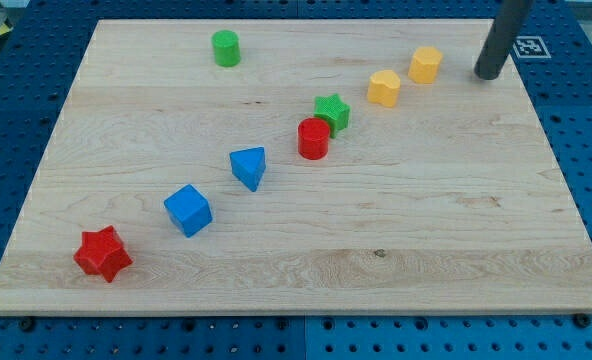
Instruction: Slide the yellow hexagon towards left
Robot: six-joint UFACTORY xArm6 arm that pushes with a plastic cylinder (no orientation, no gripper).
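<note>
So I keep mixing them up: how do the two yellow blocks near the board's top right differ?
The right yellow block sits nearer the view's top and closer to my tip, which stands to its right without touching. The left yellow block lies lower, closer to the green star. The left one's top looks rounder, the right one's more angular, though the exact shapes are hard to tell. Both are yellow, similar in size, and rest flat on the board.

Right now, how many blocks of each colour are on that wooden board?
Yellow: 2, one and another
Green: 2, cylinder and star
Red: 2, cylinder and star
Blue: 2, triangle and cube
Total: 8

My tip is right of the yellow pair.
</note>
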